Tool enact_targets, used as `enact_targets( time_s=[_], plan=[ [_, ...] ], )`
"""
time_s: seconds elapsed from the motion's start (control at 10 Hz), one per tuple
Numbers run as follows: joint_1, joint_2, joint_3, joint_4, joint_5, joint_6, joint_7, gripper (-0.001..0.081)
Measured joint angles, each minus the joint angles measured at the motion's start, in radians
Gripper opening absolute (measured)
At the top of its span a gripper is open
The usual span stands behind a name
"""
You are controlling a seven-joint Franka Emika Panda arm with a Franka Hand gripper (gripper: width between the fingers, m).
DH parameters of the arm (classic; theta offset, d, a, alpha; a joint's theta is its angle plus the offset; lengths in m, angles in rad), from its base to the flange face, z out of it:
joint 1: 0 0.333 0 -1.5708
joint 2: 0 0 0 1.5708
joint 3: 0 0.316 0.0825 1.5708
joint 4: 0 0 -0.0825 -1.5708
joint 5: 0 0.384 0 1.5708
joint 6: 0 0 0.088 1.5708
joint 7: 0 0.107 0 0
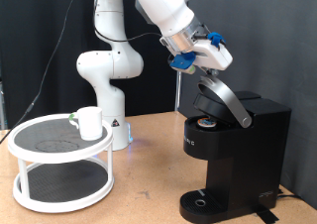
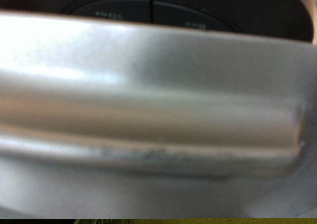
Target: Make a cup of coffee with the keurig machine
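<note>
At the lower left of the exterior view stands a white two-tier round rack with dark mesh shelves point(image 1: 30, 150), its rim close to the frame's left edge. On the upper shelf, towards its right side, sits the plain white ceramic mug point(image 1: 90, 122), upright, with its handle bearing a green mark point(image 1: 73, 118) on the left. Bare wooden tabletop point(image 1: 144, 184) lies open between the rack and the machine. At the lower right stands the black boxy coffee maker point(image 1: 238, 155), its domed lid with a silver handle point(image 1: 224, 97) tilted up and open, and its round drip tray point(image 1: 205, 200) near the bottom edge. The robot's two-finger gripper point(image 1: 184, 65) hangs at upper centre, right at the raised handle's upper end, well apart from the mug. The wrist view is filled by the blurred silver handle point(image 2: 149, 105); whether the jaws are spread or pressed together cannot be told.
</note>
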Motion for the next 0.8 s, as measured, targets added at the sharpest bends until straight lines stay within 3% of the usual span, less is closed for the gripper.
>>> enact_targets(
  time_s=[0.8],
  plan=[
    [-0.026, -0.004, -0.004, -0.026, -0.070, 0.006, -0.007, 0.0005]
  ],
)
